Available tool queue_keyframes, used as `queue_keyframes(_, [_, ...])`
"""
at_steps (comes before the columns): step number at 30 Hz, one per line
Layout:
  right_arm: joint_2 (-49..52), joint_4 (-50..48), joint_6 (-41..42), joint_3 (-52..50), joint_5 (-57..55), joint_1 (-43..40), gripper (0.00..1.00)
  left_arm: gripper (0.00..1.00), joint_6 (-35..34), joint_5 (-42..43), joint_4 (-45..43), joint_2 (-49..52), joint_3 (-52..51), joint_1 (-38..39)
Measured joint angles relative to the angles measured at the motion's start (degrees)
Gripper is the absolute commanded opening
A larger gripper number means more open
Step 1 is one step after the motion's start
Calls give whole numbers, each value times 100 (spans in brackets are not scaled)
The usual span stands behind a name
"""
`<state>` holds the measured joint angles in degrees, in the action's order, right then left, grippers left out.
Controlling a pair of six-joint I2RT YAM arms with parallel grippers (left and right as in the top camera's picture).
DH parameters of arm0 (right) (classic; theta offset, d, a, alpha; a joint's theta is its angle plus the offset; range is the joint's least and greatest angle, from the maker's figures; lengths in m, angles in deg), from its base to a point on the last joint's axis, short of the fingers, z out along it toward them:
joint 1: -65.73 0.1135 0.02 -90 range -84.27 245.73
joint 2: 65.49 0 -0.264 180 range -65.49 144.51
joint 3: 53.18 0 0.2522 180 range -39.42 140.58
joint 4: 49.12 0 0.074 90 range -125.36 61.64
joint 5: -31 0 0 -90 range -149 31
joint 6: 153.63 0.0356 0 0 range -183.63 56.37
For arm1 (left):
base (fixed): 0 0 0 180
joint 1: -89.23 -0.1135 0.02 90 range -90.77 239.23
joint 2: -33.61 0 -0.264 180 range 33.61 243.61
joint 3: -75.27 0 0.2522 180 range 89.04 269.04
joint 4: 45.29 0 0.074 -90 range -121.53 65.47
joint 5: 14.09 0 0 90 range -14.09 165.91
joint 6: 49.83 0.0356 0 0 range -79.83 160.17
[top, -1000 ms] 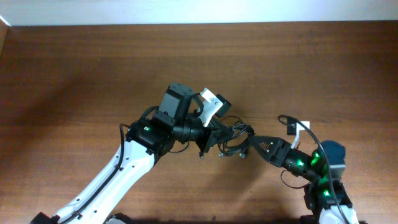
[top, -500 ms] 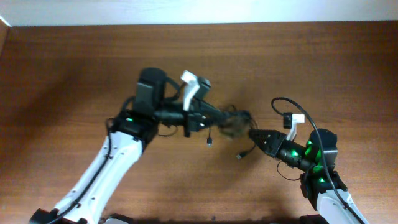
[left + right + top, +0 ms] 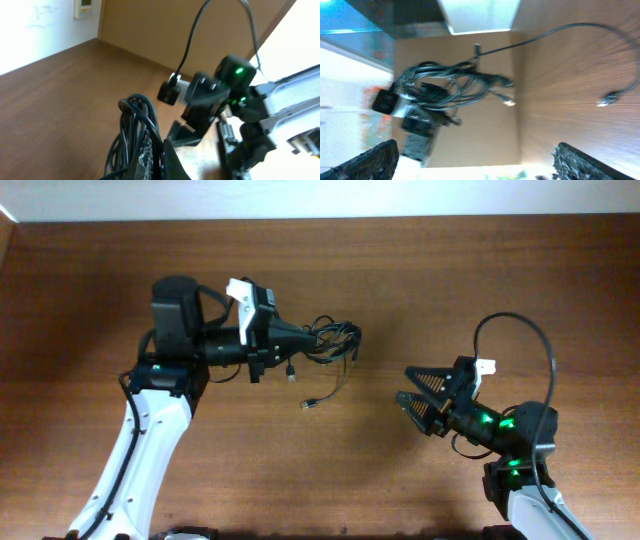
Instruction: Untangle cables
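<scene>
The fingers [image 3: 146,158] of the left gripper [image 3: 303,340] were pressed tightly together on the cables [image 3: 332,344], pinching the near side of a loose bundle of thin, glossy black cords coiled in overlapping loops. In the left wrist view one rough, grainy pad lay against the smooth strands, which arched up and away from it in rounded bends. From the bundle's underside one cord trailed down in a slack curve to a small plug [image 3: 310,404] with a pale metallic tip, below the bundle, over the reddish-brown, finely grained wooden table [image 3: 480,270]; whether it touched the wood I could not tell.

Well to the right of the bundle, the right gripper [image 3: 405,384] stood with its jaws spread wide and nothing between them, its dark, wedge-shaped fingers [image 3: 428,376] pointing toward the bundle (the thicker cable [image 3: 520,328] arching over that arm was the robot's own). In the right wrist view those fingers showed a coarse, pebbled surface at the two bottom corners. The tangle lay well ahead of them, and a second plug [image 3: 509,102], silvery-tipped, dangled from it.
</scene>
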<state>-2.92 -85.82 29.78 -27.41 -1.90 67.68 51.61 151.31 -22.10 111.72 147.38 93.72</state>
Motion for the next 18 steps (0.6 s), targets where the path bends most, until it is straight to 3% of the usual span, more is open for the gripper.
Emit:
queue_keyframes(3, [2,-490,992,0,-570,472,89,0,590,-295,52,0,0,407])
queue_keyframes(7, [2,-625,1661,-2,-1707,1331,86,0,973,-358,111,0,2,870])
queue_keyframes(10, [2,-706,1987,-2,-2479,1486,85,0,1617,-341,977,-2,26,911])
queue_keyframes(13, [2,-691,2116,20,-2933,1499,72,0,2358,-70,1633,-2,26,918])
queue_keyframes(16, [2,-658,2184,20,-3080,1504,72,0,2656,365,1672,-2,26,1016])
queue_keyframes(18, [2,-658,2201,20,-3163,1502,62,0,2739,533,1674,-2,26,1202])
